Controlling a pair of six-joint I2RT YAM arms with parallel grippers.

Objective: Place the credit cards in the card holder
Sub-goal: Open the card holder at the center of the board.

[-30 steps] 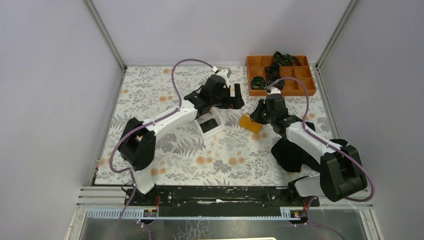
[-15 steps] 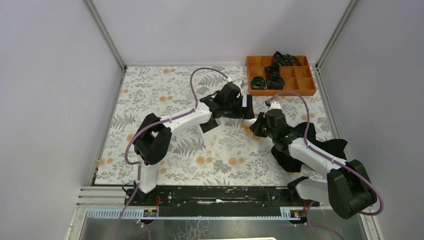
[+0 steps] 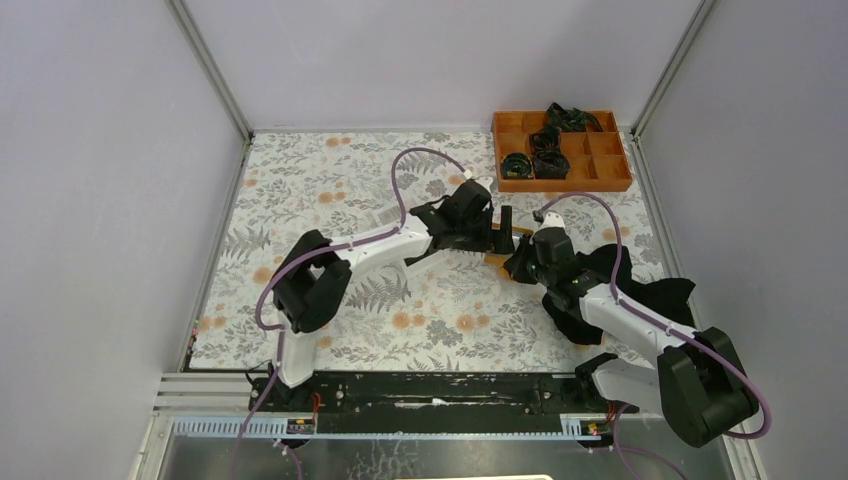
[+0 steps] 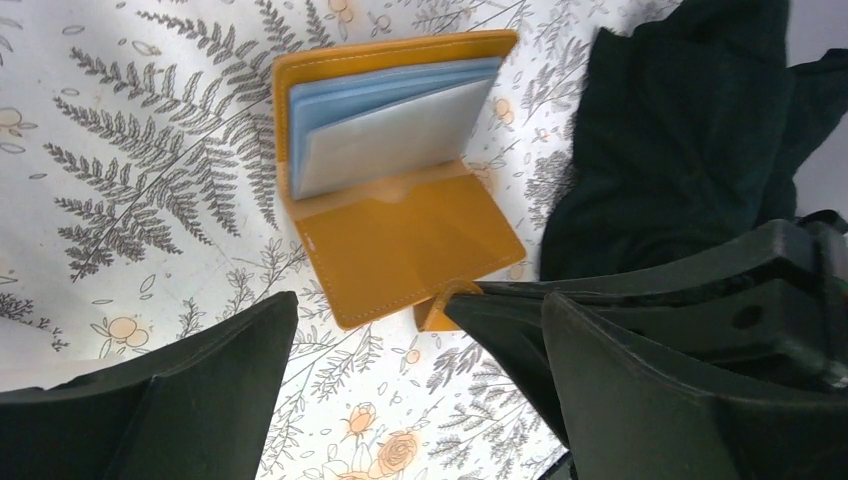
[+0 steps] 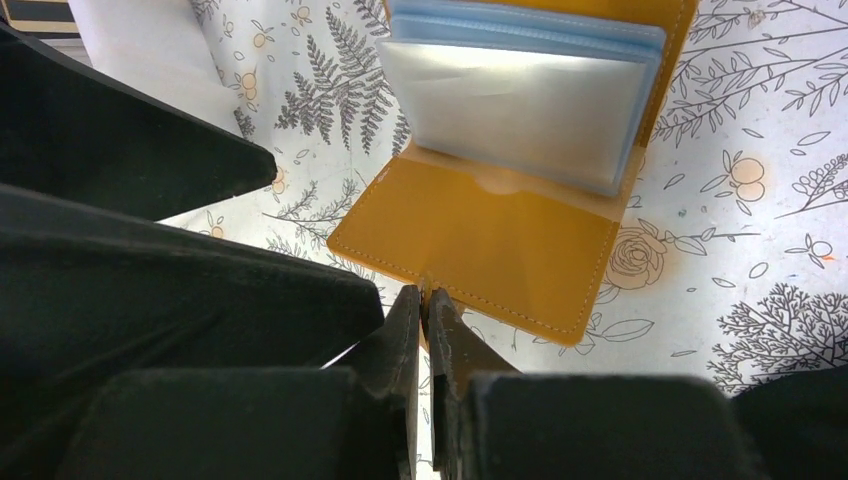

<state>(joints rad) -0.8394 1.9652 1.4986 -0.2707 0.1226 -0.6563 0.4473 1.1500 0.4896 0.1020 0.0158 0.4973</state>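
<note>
The card holder (image 4: 400, 245) lies open on the floral mat, its orange cover spread flat and its pale blue sleeves standing up. My right gripper (image 5: 425, 300) is shut on the small clasp tab at the holder's near edge. My left gripper (image 4: 418, 335) hangs open above the mat, one finger on each side of that same edge, with nothing between them. In the top view both grippers meet at mid-table, the left gripper (image 3: 507, 238) over the card holder (image 3: 494, 260) and the right gripper (image 3: 513, 263) beside it. No credit cards show in any view.
A black cloth (image 3: 645, 290) lies under the right arm, close to the holder's right side (image 4: 680, 130). An orange compartment tray (image 3: 612, 184) with dark items stands at the back right. A white box corner (image 5: 150, 50) shows left of the holder.
My left arm has moved nearer and slightly right, and its open gripper now sits over the card holder. The right gripper, still shut on the tab, has drawn slightly nearer.
</note>
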